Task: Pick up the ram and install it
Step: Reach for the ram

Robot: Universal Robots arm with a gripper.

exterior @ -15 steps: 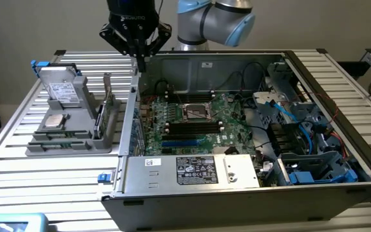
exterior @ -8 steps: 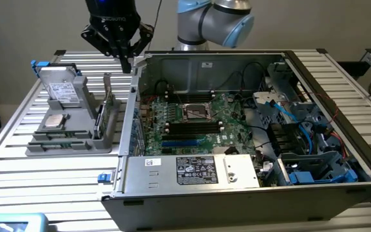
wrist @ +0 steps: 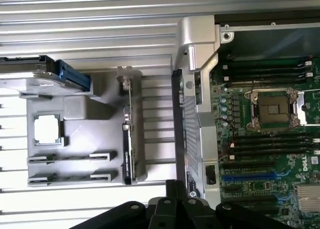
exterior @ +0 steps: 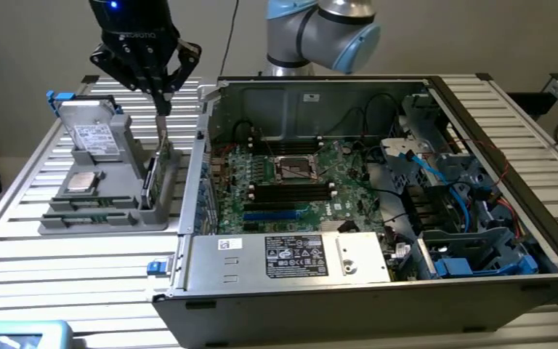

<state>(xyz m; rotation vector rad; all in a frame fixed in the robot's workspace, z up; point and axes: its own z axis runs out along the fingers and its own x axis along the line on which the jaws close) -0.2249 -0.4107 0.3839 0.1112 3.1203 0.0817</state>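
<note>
Gripper (exterior: pixel 163 109) is closed, fingers pressed together, holding nothing. In the exterior view we see it at about 11 o'clock of the scene, tips pointing down, right above the metal bracket of the expansion card (exterior: pixel 160 171). We can't tell if tip and bracket touch.

The card stands on edge along the 3 o'clock side of the grey holder (exterior: pixel 124 174). The holder sits on the slatted table (exterior: pixel 85 269), at 9 o'clock from the open computer case (exterior: pixel 357 309).

The ram (exterior: pixel 87 203) is in the holder, on edge in a long slot at roughly 7 o'clock from the gripper, well apart from the tips. A second similar strip lies just beside it at its 6 o'clock. The processor chip (exterior: pixel 83 182) lies flat at 12 o'clock from the ram, and the hard drive (exterior: pixel 93 134) leans at 12 o'clock from the chip.

In the case the motherboard (exterior: pixel 352 163) lies flat, CPU socket (exterior: pixel 296 169) mid-board, black memory slots (exterior: pixel 289 191) at its 6 o'clock. Those are empty.
</note>
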